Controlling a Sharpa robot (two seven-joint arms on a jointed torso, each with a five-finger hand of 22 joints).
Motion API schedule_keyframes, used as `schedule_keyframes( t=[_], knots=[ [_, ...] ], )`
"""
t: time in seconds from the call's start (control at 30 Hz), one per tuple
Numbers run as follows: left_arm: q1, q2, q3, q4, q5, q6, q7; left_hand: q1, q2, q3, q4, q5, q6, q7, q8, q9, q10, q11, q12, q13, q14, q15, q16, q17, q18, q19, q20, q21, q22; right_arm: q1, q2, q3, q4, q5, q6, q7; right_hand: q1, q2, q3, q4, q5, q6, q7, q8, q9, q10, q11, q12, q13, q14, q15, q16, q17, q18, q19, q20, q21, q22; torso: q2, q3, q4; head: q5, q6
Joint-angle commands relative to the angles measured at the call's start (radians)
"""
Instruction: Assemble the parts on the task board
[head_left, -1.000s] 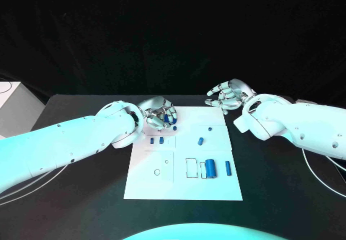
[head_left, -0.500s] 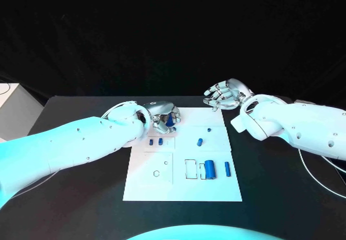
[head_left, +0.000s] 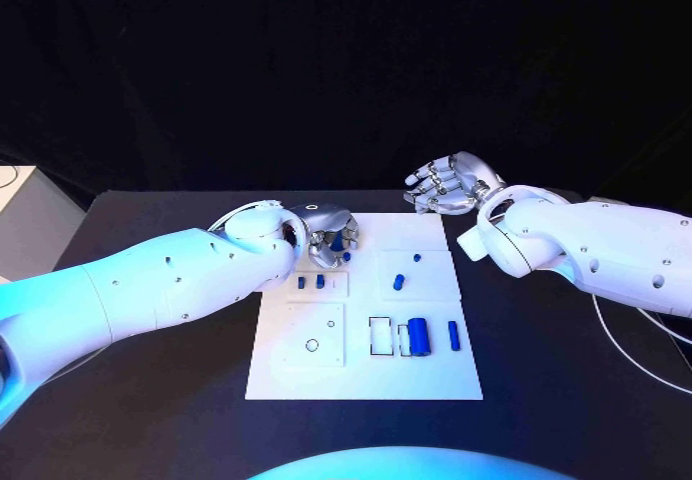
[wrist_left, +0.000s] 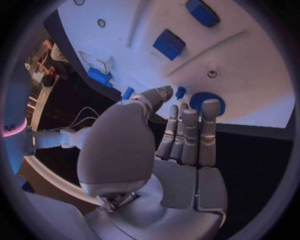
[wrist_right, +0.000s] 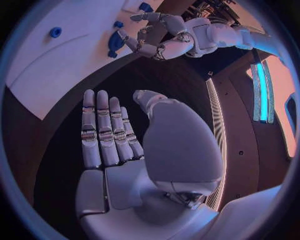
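Left hand (head_left: 326, 236) hovers over the far left corner of the white task board (head_left: 365, 384), fingers extended and slightly apart, holding nothing I can see; a round blue part (wrist_left: 201, 100) lies just beyond its fingertips. Right hand (head_left: 450, 187), open with fingers spread, floats above the black table (head_left: 173, 420) past the board's far right corner. Further blue parts (head_left: 420, 335) rest across the board. I can read no writing anywhere but a few letters on the robot's body.

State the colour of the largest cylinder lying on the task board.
Blue. The cylinder shows best in the head view, on the white task board.
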Motion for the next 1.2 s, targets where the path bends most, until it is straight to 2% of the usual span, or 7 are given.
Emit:
schedule_keyframes(
  t=[0.03, 0.17, 0.5, 0.9, 1.07, 1.2],
  knots=[
    [0.0, 0.009, 0.0, -0.01, -0.032, 0.034, -0.013, 0.0, 0.014, 0.018, -0.003, -0.006, 0.017, 0.001, -0.009, -0.006, 0.022, -0.003, -0.006, -0.01, 0.01, -0.001, 0.012, 0.003, -0.009, 0.011, -0.002, 0.012, 0.014, 0.0, 0.001, 0.0, 0.0, 0.024, -0.002, 0.041, -0.009, -0.003, 0.0, -0.006, -0.006, -0.005, 0.011, -0.007, -0.002, 0.0, 0.008, -0.006, -0.011, -0.005, 0.004, -0.008, -0.006, 0.005, -0.009, -0.001, -0.003, -0.009, -0.001, -0.0006, 0.0005, -0.001, -0.002],
    [0.0, 0.018, 0.0, -0.022, -0.038, 0.037, -0.011, 0.0, 0.02, 0.039, -0.009, -0.01, 0.04, 0.001, -0.014, -0.014, 0.048, -0.004, -0.015, -0.025, 0.019, -0.001, 0.026, 0.005, -0.012, 0.021, -0.002, 0.027, 0.03, 0.0, 0.002, 0.0, 0.0, 0.027, -0.003, 0.043, -0.011, -0.003, 0.0, -0.009, -0.006, -0.006, 0.013, -0.01, -0.004, 0.0, 0.009, -0.009, -0.021, -0.005, 0.005, -0.014, -0.011, 0.005, -0.01, 0.001, -0.003, -0.018, 0.0, -0.0012, 0.0009, -0.002, -0.002],
    [-0.01, 0.041, -0.004, -0.05, -0.042, 0.053, -0.007, -0.01, 0.024, 0.059, -0.014, -0.014, 0.054, 0.005, -0.03, -0.026, 0.066, -0.005, -0.042, -0.05, 0.025, 0.0, 0.038, -0.003, -0.013, 0.023, -0.002, 0.036, 0.04, 0.0, 0.003, 0.0, 0.001, 0.03, -0.001, 0.046, -0.013, -0.002, 0.0, -0.011, -0.006, -0.005, 0.014, -0.011, -0.005, 0.0, 0.01, -0.011, -0.029, -0.004, 0.006, -0.019, -0.015, 0.005, -0.012, 0.002, -0.003, -0.026, -0.001, -0.0009, 0.0006, -0.003, -0.004],
    [-0.018, 0.046, -0.006, -0.054, -0.04, 0.062, 0.003, -0.021, 0.03, 0.07, -0.021, -0.019, 0.078, 0.008, -0.045, -0.035, 0.116, -0.008, -0.07, -0.076, 0.047, -0.001, 0.066, 0.011, -0.02, 0.044, -0.001, 0.063, 0.074, 0.0, 0.004, 0.0, 0.0, 0.031, 0.002, 0.045, -0.014, -0.001, -0.001, -0.011, -0.006, -0.005, 0.015, -0.012, -0.005, 0.0, 0.011, -0.012, -0.033, -0.004, 0.007, -0.021, -0.017, 0.005, -0.012, 0.003, -0.003, -0.03, -0.001, -0.0005, 0.0012, -0.006, -0.009],
    [-0.019, 0.046, -0.007, -0.053, -0.04, 0.06, 0.003, -0.023, 0.037, 0.07, -0.026, -0.021, 0.098, 0.007, -0.048, -0.036, 0.155, -0.013, -0.077, -0.084, 0.068, -0.004, 0.087, 0.033, -0.026, 0.067, -0.002, 0.086, 0.104, 0.0, 0.004, 0.0, 0.0, 0.031, 0.004, 0.045, -0.015, -0.001, -0.001, -0.011, -0.006, -0.005, 0.015, -0.012, -0.005, 0.0, 0.011, -0.012, -0.034, -0.004, 0.007, -0.022, -0.018, 0.005, -0.013, 0.003, -0.003, -0.031, -0.003, -0.0004, 0.0012, -0.006, -0.009],
    [-0.02, 0.045, -0.007, -0.052, -0.04, 0.045, 0.0, -0.014, 0.054, 0.07, -0.037, -0.023, 0.121, 0.009, -0.048, -0.034, 0.205, -0.023, -0.068, -0.081, 0.113, -0.011, 0.123, 0.095, -0.037, 0.107, -0.008, 0.125, 0.154, 0.0, 0.005, 0.0, -0.001, 0.031, 0.006, 0.044, -0.016, 0.0, -0.001, -0.011, -0.005, -0.004, 0.015, -0.012, -0.006, 0.0, 0.011, -0.013, -0.036, -0.004, 0.007, -0.023, -0.019, 0.005, -0.013, 0.003, -0.003, -0.033, -0.003, -0.0007, 0.0007, -0.005, -0.01]
  ],
)
